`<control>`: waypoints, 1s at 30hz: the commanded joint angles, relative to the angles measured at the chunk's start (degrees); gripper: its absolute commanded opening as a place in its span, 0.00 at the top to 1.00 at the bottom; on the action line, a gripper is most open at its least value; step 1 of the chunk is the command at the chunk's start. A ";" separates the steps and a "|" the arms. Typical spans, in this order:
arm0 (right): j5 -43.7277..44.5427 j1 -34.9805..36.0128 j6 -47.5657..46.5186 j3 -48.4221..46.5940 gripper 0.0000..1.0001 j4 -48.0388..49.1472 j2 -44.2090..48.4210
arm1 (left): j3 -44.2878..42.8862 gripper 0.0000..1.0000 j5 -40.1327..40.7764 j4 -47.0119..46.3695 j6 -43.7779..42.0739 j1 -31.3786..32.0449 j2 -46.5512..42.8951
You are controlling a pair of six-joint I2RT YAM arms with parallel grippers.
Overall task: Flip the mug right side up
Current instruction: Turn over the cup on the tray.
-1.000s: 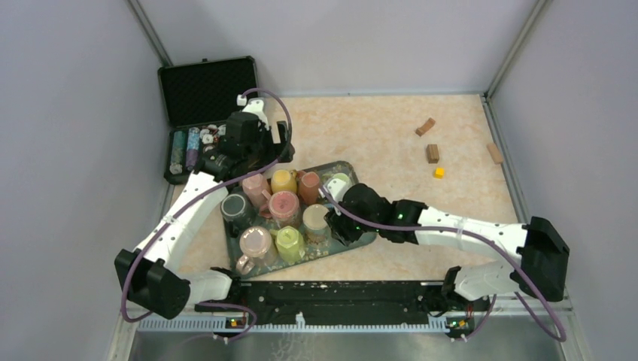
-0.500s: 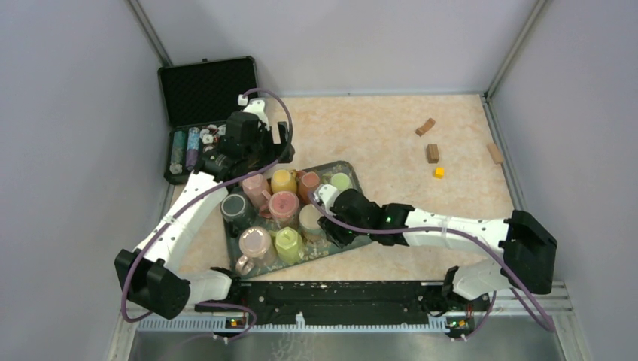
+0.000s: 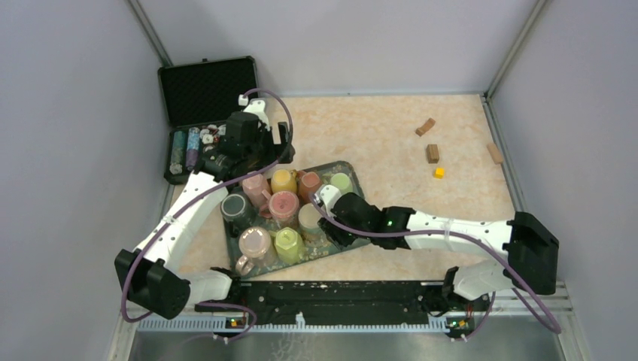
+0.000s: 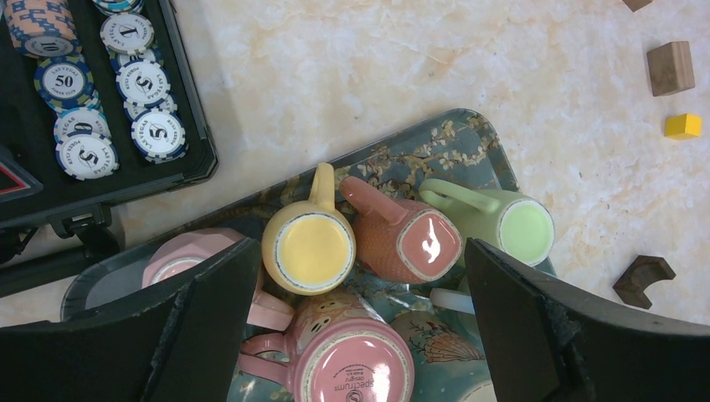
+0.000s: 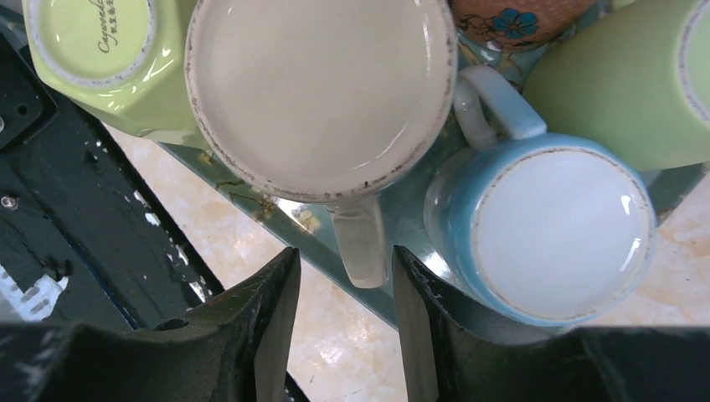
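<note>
Floral tray (image 4: 444,146) — mug (image 4: 352,364) stamped "spectrum".

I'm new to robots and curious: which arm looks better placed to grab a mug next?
Right, probably. The right gripper has a finger on each side of the handle of the cream mug, close to gripping. The left gripper hangs wide open above the yellow mug, lined up with no handle.

1. Blue chip (image 4: 65,81) in the case: "50".
2. White chip (image 4: 127,32), top of the case: "1".
3. Blue-edged chip (image 4: 159,134): "5"; the rim print looks like "LAS VEGAS".
4. Pink mug (image 4: 350,377), on its upturned base: "spectrum"; the smaller print under it is unreadable.
5. Green mug (image 5: 92,33), on its base: script starting "Cay…"; the rest is unclear.
</note>
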State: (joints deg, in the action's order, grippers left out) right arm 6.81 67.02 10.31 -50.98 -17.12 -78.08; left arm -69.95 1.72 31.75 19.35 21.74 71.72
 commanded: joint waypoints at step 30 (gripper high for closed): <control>3.70 0.65 -2.22 2.07 0.59 10.25 -6.66 | -0.85 0.02 1.30 2.08 -0.08 -0.44 -3.69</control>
State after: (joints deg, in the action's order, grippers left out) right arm 9.28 67.02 9.02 -47.97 -9.21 -83.42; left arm -69.95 2.20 34.02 19.38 21.71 70.00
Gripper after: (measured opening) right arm 0.424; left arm 0.986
